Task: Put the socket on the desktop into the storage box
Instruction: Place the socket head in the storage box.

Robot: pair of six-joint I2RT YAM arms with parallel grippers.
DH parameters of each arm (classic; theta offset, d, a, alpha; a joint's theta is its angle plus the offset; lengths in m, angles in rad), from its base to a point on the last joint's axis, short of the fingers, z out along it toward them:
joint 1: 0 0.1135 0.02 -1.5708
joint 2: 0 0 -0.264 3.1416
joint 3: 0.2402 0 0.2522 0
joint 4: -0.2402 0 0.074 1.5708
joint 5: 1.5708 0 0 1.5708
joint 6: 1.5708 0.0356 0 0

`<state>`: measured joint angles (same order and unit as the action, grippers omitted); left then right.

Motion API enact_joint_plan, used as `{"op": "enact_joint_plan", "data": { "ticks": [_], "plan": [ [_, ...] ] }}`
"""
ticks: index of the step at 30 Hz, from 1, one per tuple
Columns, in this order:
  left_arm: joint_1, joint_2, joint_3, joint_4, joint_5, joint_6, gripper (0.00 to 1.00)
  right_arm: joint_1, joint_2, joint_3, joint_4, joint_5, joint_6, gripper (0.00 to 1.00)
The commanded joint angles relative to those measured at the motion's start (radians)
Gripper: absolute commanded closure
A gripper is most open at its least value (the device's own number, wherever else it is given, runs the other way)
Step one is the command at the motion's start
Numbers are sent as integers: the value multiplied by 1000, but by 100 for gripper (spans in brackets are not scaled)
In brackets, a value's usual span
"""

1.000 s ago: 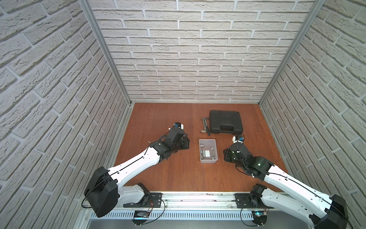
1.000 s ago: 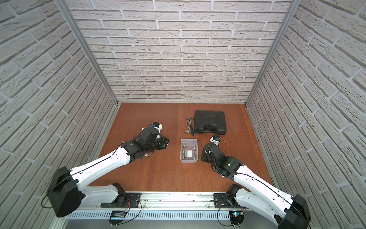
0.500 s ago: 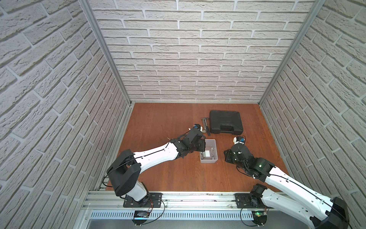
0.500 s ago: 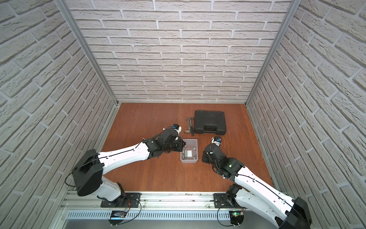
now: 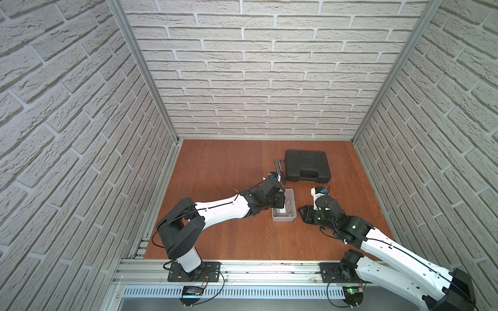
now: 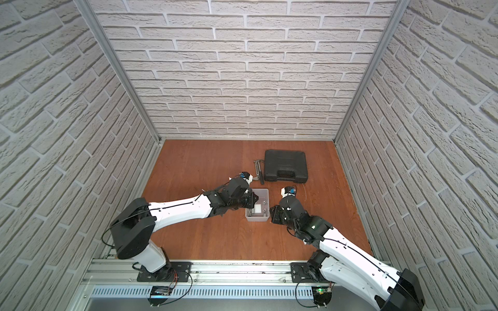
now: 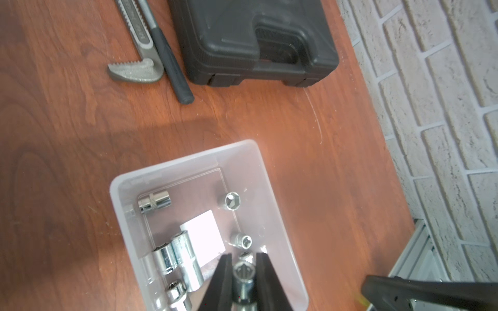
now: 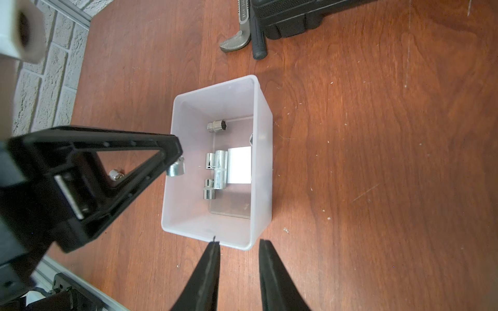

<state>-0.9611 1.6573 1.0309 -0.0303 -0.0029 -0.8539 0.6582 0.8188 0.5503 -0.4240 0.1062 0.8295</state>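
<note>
My left gripper (image 7: 244, 255) is shut on a shiny metal socket (image 7: 244, 277) and holds it over the open storage box (image 7: 186, 161). The right wrist view has that socket (image 8: 176, 168) just inside the box's left wall. The translucent box (image 5: 283, 219) (image 6: 257, 218) stands mid-desktop (image 5: 229, 167) with several sockets (image 7: 155, 204) and a white square on its floor. My right gripper (image 8: 239, 243) is open and empty, held above the desktop beside the box's right wall (image 8: 215, 234). Both top views show the left gripper (image 5: 281, 204) (image 6: 253, 203) over the box and the right gripper (image 5: 301, 212) (image 6: 272, 214) beside it.
A black handled tool case (image 5: 307, 164) lies behind the box, with a pipe wrench (image 7: 137, 70) and a black-handled tool (image 7: 172, 70) to its left. A small shiny piece (image 8: 116, 174), perhaps another socket, lies on the desktop left of the box. Brick walls enclose three sides.
My left arm has swung right from the left part of the desktop to over the storage box, gripper still shut. The right arm has barely moved.
</note>
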Motion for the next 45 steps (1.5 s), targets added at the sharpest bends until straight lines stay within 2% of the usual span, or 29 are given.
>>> {"op": "enact_joint_plan", "data": {
  "ticks": [1,9,22,33,35,40,45],
  "plan": [
    [-7,32,35,-6,-17,-15,100,-5,-26,-8,20,-3,-18,69],
    [-8,76,51,-32,-19,-17,100,-5,-12,-9,30,10,-18,69],
    [-7,101,59,-32,-16,-10,100,-5,104,53,42,16,-40,69],
    [-11,135,71,-38,-3,-21,100,-5,91,52,37,23,-35,69],
    [-17,140,82,-49,-11,-17,92,-5,85,55,30,22,-39,69],
    [-21,141,90,-51,-24,-16,85,-5,66,65,10,21,-49,69],
    [-24,130,100,-57,-40,-11,63,-5,54,65,-1,20,-59,69]
  ]
}}
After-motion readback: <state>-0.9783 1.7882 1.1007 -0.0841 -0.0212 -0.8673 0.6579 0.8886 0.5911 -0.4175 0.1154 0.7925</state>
